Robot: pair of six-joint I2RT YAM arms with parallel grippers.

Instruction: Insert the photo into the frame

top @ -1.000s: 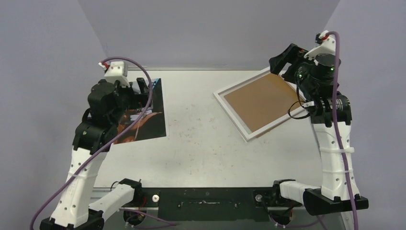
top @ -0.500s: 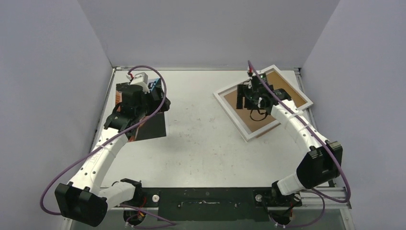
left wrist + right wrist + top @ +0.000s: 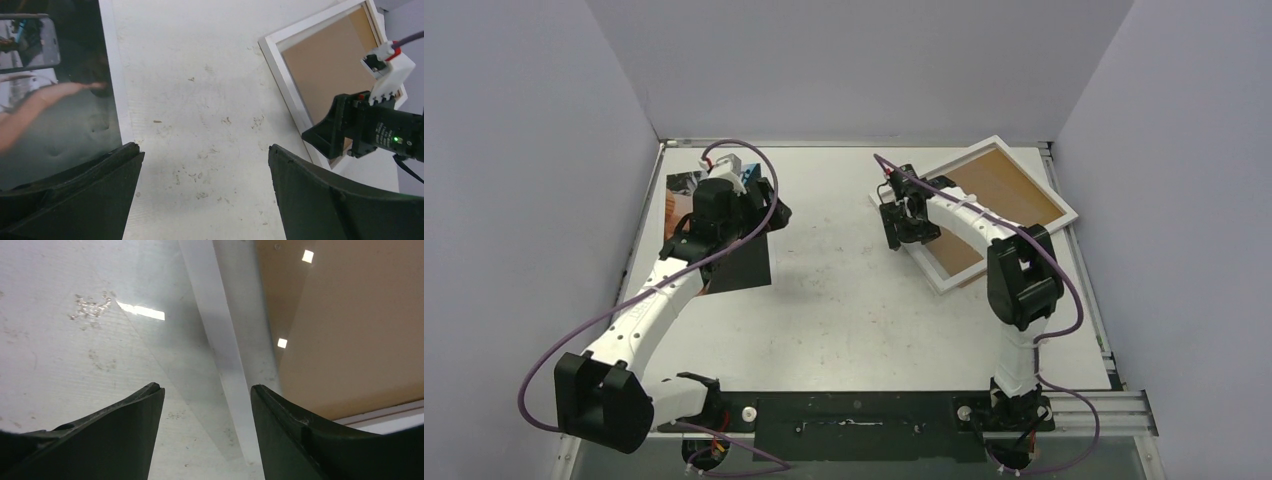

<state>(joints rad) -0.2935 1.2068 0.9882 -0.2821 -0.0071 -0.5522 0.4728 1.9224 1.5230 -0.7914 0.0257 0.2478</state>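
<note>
The photo (image 3: 739,265) lies picture side up at the left of the table, partly under my left arm; the left wrist view shows its dark picture and white margin (image 3: 55,100). The frame (image 3: 1034,177) lies flat at the far right with a brown board (image 3: 1009,190) inside it. My left gripper (image 3: 774,215) is open and empty over the photo's right edge, its midpoint (image 3: 205,150) above bare table. My right gripper (image 3: 894,228) is open and empty at the frame's left corner. The frame's white edge (image 3: 215,340) runs between its fingers (image 3: 207,387).
Grey walls close in the table on three sides. The white tabletop (image 3: 844,290) between photo and frame is scuffed. The right gripper's black body (image 3: 370,130) shows at the right of the left wrist view, beside the frame's edge (image 3: 280,55).
Both arms have come down over the table, the right one low. The right gripper has moved from the frame's far right side across it to its left corner. The left gripper has moved right over the photo.
</note>
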